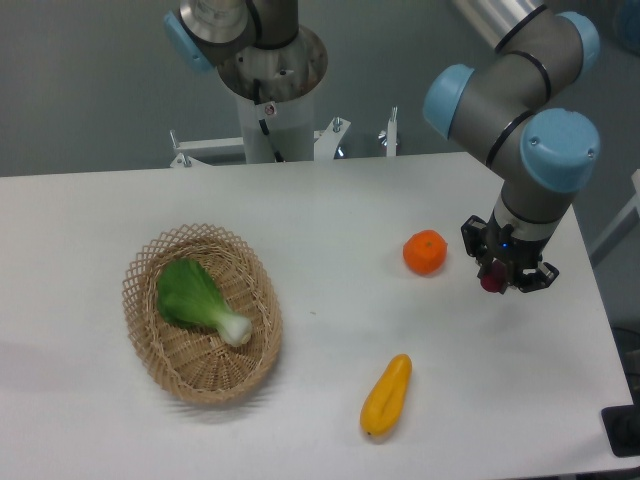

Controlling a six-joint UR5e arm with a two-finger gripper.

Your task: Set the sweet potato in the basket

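Observation:
The sweet potato (492, 282) shows only as a small reddish-purple end between the fingers of my gripper (505, 279), at the right side of the table; most of it is hidden. The gripper is shut on it, pointing down, and the tuber is lifted off the table. The light tan wicker basket (150, 345) sits far to the left, about midway between front and back, with a green leafy vegetable (195, 298) lying inside it.
A round orange fruit (425, 252) lies just left of the gripper. A yellow-orange elongated vegetable (386, 396) lies near the front edge, between basket and gripper. The arm's base (270, 70) stands at the back. The table's right edge is close to the gripper.

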